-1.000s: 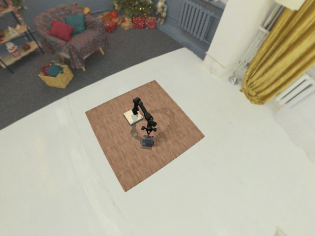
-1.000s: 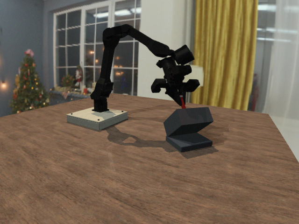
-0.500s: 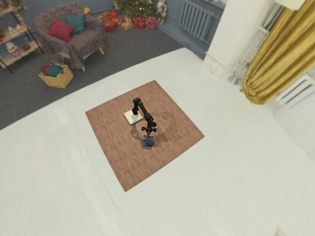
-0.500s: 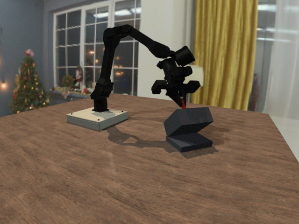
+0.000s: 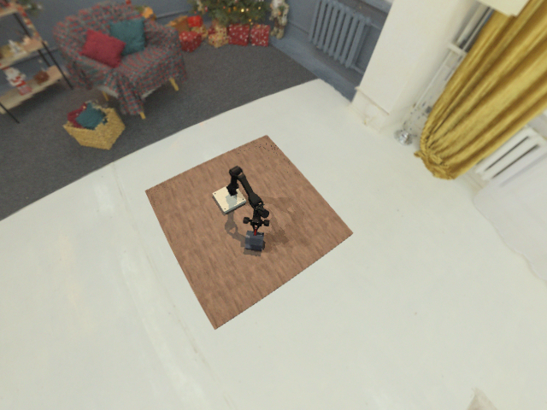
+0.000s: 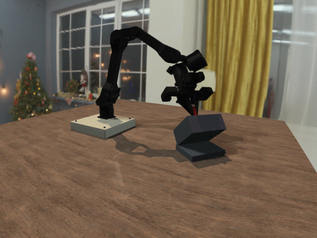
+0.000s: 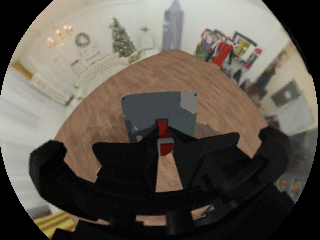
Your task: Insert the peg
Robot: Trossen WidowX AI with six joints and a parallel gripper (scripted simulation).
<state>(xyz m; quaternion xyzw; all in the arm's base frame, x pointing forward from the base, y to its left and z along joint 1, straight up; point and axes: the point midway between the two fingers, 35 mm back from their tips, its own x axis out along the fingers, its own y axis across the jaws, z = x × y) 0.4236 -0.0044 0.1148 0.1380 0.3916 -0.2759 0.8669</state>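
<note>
A red peg [image 5: 255,232] [image 6: 194,110] [image 7: 162,130] with a pale band near its top stands tilted between the fingers of my gripper [image 5: 255,229] [image 6: 193,112] [image 7: 162,129], which is shut on it. The dark blue-grey sloped panel [image 5: 254,241] [image 6: 204,123] [image 7: 150,106] is directly below the fingertips. In the wrist view a dark square hole shows in its face, and the peg's bottom end is at the hole and appears to enter it. How deep it sits is hidden by the panel and fingers. The fingertips are close above the panel face.
The panel block stands on a flat dark base plate [image 6: 209,151] on the wooden table [image 5: 212,282] [image 6: 102,179]. The arm's pale mounting base [image 5: 223,203] [image 6: 86,123] is behind, on the far side from the panel.
</note>
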